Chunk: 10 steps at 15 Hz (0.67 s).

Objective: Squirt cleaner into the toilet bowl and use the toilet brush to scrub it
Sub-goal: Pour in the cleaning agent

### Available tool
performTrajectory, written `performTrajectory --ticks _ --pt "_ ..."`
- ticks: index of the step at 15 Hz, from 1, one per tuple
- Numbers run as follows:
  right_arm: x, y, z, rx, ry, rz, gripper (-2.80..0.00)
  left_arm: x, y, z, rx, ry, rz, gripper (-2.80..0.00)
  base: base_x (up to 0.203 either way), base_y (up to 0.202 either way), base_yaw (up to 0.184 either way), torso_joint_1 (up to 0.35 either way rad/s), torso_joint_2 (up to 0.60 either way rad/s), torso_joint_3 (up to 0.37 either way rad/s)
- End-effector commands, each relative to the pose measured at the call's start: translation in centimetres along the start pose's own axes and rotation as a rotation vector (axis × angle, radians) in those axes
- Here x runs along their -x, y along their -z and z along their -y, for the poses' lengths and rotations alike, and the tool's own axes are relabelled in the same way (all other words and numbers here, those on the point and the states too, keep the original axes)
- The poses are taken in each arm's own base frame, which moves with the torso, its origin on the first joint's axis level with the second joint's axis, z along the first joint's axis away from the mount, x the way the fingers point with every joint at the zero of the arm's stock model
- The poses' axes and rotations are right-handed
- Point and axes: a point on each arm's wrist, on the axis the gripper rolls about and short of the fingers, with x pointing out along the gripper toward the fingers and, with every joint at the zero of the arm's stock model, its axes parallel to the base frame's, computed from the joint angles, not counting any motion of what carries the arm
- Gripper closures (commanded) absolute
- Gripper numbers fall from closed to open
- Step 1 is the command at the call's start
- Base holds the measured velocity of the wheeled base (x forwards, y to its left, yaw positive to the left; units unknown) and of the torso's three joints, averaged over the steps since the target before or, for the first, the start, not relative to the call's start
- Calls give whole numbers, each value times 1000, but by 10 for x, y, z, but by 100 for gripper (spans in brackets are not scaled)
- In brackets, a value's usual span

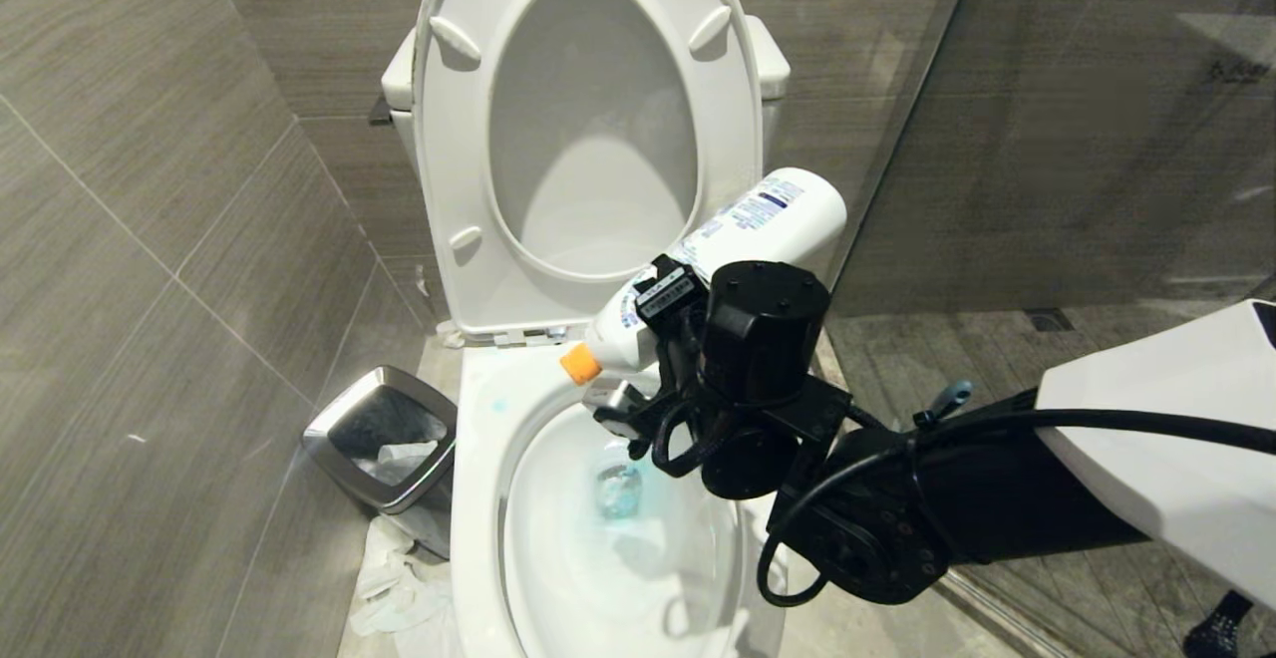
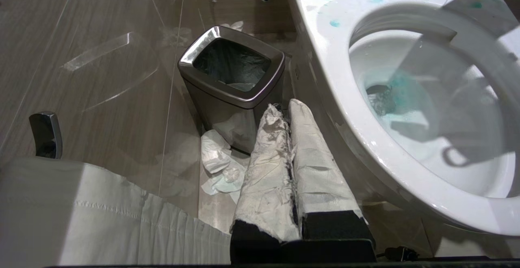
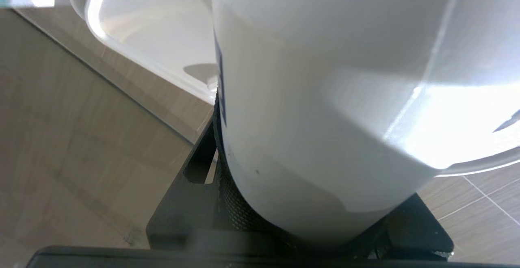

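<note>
The bathroom was unevenly lit from above. Glare sat on the toilet bowl (image 2: 325, 52) rim and on the steel bin (image 2: 191, 55) edge. The arm's shadow fell inside the bowl. In the right wrist view the cleaner (image 3: 325, 117) bottle was too near, soft and overexposed.

The toilet bowl (image 1: 478, 498) lies open from above; a bin (image 1: 384, 444) and wall crowd its left side
</note>
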Motion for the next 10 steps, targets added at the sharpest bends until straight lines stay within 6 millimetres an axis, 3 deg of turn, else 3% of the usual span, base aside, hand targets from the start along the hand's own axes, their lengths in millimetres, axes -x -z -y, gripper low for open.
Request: performTrajectory --ticks 1,6,10 --pt "7 2 1 4 2 6 0 0 0 0 0 0 -1 0 0 0 0 0 0 0" --pt "33 22 0 12 -7 31 0 0 0 0 0 -1 -2 0 0 0 0 0 0 0" --pt "42 31 -3 -23 -18 30 0 0 0 0 0 0 -1 0 0 0 0 0 0 0"
